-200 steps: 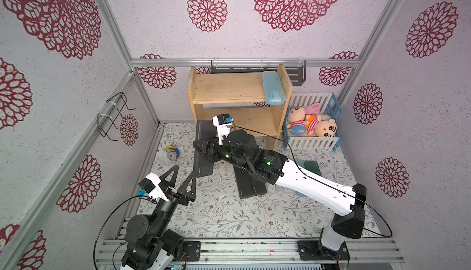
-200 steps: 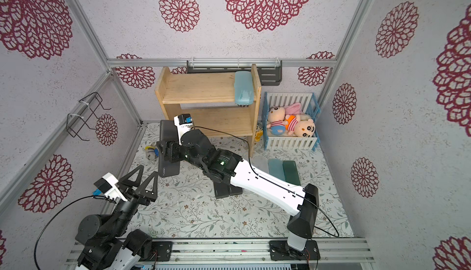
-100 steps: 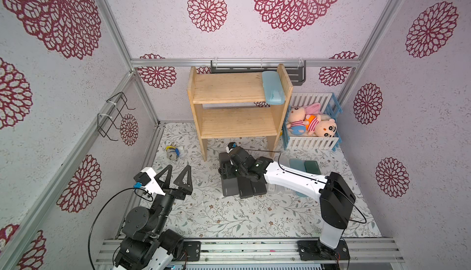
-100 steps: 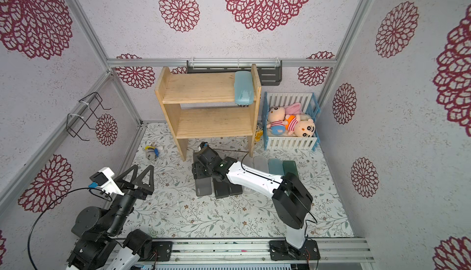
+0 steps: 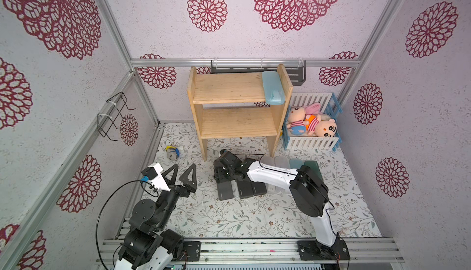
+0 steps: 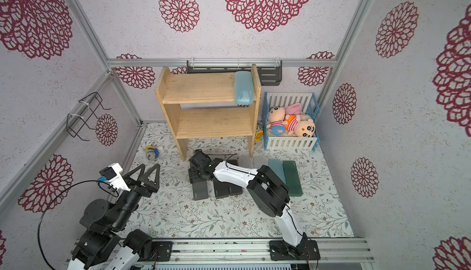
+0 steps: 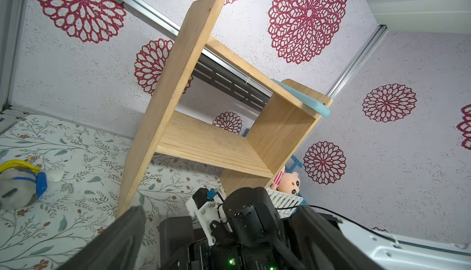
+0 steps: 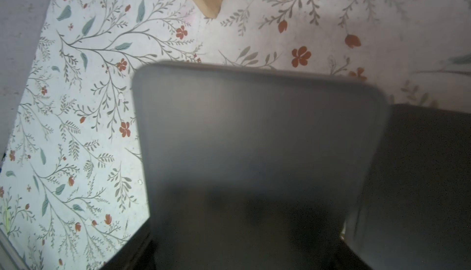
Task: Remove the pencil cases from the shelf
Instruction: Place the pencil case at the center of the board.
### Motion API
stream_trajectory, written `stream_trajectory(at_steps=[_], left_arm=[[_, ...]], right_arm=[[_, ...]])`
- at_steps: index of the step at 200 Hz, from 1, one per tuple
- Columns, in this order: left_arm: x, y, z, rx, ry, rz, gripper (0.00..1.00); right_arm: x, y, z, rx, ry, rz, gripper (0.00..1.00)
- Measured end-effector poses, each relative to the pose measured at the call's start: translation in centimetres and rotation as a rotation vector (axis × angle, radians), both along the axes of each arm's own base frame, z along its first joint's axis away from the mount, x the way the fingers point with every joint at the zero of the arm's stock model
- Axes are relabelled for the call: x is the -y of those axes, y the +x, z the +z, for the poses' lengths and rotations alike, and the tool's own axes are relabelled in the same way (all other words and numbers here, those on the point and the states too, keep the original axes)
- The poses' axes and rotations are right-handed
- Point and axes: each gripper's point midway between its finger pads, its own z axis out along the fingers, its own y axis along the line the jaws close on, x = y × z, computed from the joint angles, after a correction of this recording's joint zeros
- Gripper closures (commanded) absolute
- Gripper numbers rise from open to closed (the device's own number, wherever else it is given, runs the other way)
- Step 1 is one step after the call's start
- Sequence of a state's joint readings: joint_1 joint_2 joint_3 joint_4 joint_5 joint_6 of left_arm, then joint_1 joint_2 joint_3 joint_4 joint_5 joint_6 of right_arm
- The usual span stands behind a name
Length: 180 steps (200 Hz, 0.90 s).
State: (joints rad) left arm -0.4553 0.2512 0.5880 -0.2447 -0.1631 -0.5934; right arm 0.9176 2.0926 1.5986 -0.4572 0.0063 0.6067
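Two tools work this counter (image 5: 229, 220). At the left, the left tool (image 5: 183, 173) hangs above it with its jaws spread wide and nothing between them, pointing toward the shelf (image 5: 229, 87). Next over, the right tool (image 5: 223, 177) is down low in front of the shelf's legs, closed on a dark grey case (image 8: 254, 133) at the left end of the row of cases (image 5: 244, 189) on the counter. Only the light blue case (image 5: 274, 90) is on the shelf. It lies at the right end of the top board, against the right side panel, with its long axis running front to back and its front end poking past the board's edge. It lies up and to the right of both tools. The right arm looks nearer, though the left one is free. The board to its left is bare, leaving room to come in from the front or the left, while the side panel blocks the right, with the toy crate (image 5: 311, 138) just beyond.
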Motion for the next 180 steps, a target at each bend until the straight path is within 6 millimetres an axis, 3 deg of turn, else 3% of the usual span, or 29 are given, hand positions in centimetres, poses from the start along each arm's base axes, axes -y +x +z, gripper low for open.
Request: stream_trajectory(at_steps=[37, 83, 102, 136, 180], left_arm=[[-0.1, 0.0, -0.2, -0.006, 0.001, 0.004, 0.03], [-0.2, -0.1, -0.3, -0.009, 0.002, 0.008, 0.03], [-0.3, -0.2, -0.3, -0.008, 0.001, 0.011, 0.03], [-0.3, -0.2, -0.3, -0.008, 0.001, 0.012, 0.03], [-0.6, -0.2, -0.4, -0.018, 0.003, 0.024, 0.03]], right_arm=[[1.3, 0.8, -1.5, -0.027, -0.043, -0.04, 0.34], [2.1, 1.2, -1.8, -0.024, -0.072, -0.067, 0.08], [2.0, 1.4, -1.7, -0.016, -0.071, -0.074, 0.02], [1.6, 2.2, -0.2, 0.02, -0.06, -0.089, 0.01], [-1.4, 1.8, 2.8, 0.085, 0.001, -0.041, 0.01]])
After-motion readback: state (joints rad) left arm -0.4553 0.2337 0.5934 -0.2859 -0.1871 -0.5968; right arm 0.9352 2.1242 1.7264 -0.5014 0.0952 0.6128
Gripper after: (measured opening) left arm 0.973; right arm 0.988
